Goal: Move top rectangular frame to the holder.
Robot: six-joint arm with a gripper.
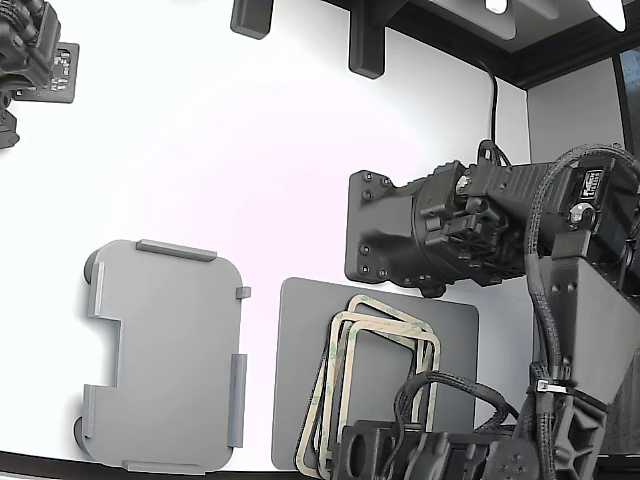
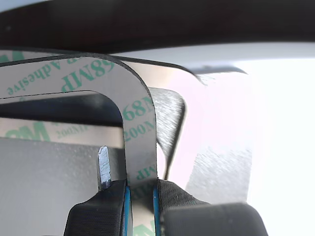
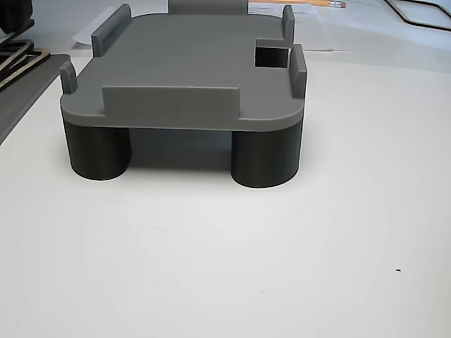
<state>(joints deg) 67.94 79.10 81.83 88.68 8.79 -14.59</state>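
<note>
Exterior view, left to right: white desk (image 1: 250,180), glossy, washed w/ bright glare; dark gear at the far upper-left corner; black brackets poke down from the top edge; grey wall panel at upper right. The holder (image 1: 165,355) sits low on the exterior view's left, light grey, raised tabs along its edges, stepped notch on its left side, round feet peeking at the corners; nothing on it. Just right of it, apart, lies a darker flat grey mat (image 1: 300,400); on the mat a fanned stack of beige frames w/ greenish mottling. The top rectangular frame (image 1: 400,312) is on that stack, well apart from the holder. Big black arm unit fills the right side above the mat; cables hang below it; the gripper (image 1: 385,450) is at the bottom edge over the frames' near ends.

Wrist view: gripper (image 2: 141,206) w/ jaws narrow, black pads pinched on either side of the top rectangular frame's (image 2: 138,123) strip, green print on its liner; more frames behind it, blurred.

Other view: holder (image 3: 176,77) on dark round feet, white desk (image 3: 246,267) around it; pencil and papers at the far edge.
</note>
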